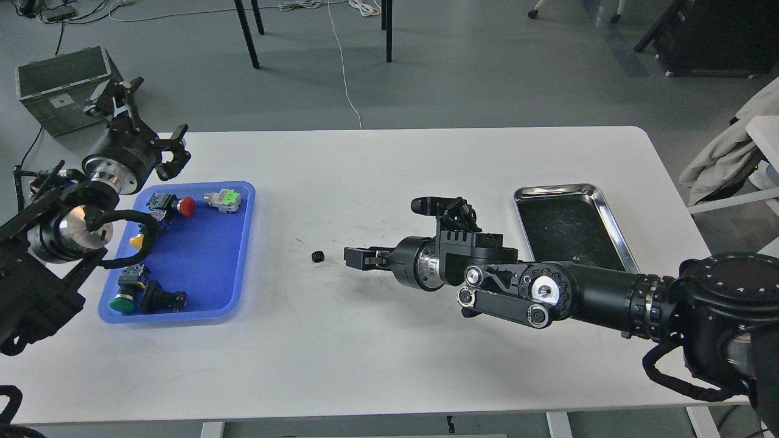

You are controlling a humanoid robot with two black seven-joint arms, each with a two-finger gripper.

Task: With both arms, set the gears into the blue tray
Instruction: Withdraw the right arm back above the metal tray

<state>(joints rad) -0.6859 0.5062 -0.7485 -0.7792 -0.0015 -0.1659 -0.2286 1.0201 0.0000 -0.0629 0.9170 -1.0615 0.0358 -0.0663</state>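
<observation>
A white worktop (389,340) carries a shiny steel tray (602,207) with a dark inside near its right edge. Push-button switches lie at the left: red-capped (182,207), green-faced (224,200), yellow (137,241) and green-capped (123,303). A grey-green box (58,91) stands on the floor beyond.

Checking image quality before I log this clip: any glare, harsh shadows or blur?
Head view: sharp throughout, soft even light, faint shadows only; glare confined to the steel tray rim and the wrist rings; the gear is tiny but distinct; the right hand reads dark, fingers hard to separate.
</observation>
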